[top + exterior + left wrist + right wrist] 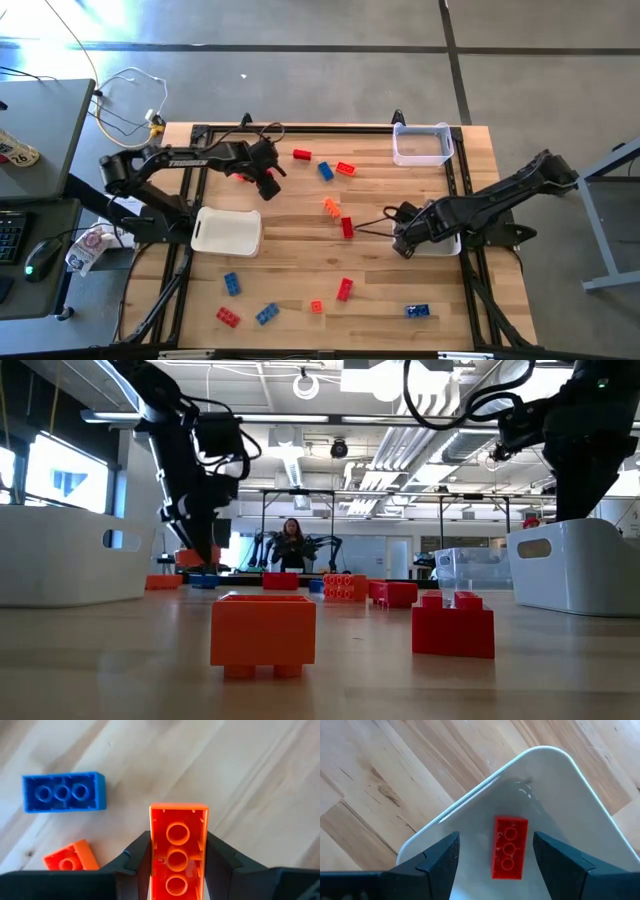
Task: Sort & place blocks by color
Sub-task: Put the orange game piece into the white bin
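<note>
My left gripper (178, 855) hangs over the table's far left part, shut on an orange block (178, 837); in the low view the block (190, 557) shows above the table. Below it a blue block (63, 792) and an orange block (70, 859) lie on the wood, hollow undersides up. My right gripper (495, 855) stands open above a white tray (580, 805) at the right, with one red block (510, 847) lying on the tray's floor. Several more red, orange and blue blocks lie scattered, such as a red one (347, 227) and a blue one (231, 284). My left gripper pinches the orange block by its two long sides (154, 855) between the two fingers, which come from above, slanting down. The block's hollow underside faces the wrist camera, and one end (178, 809) sticks out past the fingertips. It hangs clear of the table.
A second white tray (227, 230) stands near the left arm, and a clear one (422, 143) at the far right corner. In the low view an orange block (263, 632) and a red block (453, 625) lie close to the near edge. A person (292, 545) stands beyond the table.
</note>
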Controlling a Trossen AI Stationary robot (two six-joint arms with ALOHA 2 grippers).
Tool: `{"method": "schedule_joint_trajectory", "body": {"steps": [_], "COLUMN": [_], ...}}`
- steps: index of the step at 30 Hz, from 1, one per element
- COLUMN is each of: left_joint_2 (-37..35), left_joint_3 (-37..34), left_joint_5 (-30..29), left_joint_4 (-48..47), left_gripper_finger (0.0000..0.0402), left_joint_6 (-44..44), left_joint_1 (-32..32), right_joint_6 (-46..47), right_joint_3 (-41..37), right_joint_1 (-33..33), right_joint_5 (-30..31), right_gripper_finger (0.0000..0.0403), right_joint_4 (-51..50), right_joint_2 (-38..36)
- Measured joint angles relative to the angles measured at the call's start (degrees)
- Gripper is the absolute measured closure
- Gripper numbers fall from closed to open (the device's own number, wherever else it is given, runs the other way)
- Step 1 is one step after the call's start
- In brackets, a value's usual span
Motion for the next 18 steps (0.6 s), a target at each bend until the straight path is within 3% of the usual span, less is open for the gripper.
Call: {"method": "schedule_joint_trajectory", "body": {"steps": [10, 18], "left_joint_2": [-9.23, -17.24], "left_joint_3": [0.04, 0.07], "left_joint_5": [2.54, 2.39], "left_joint_4": [-3.77, -10.96], "left_gripper_finger": [0.0292, 0.0292], "left_joint_6": [-2.1, -7.18], "left_joint_1": [-4.11, -9.51], "right_joint_6": [1.67, -5.41], "right_joint_3": [0.0, 0.0], "right_joint_1": [0.0, -0.04], "right_joint_5": [2.03, 5.67], "right_gripper_finger": [0.0165, 0.0165], "right_joint_4": [0.64, 9.84], "right_joint_2": [-6.42, -9.92]}}
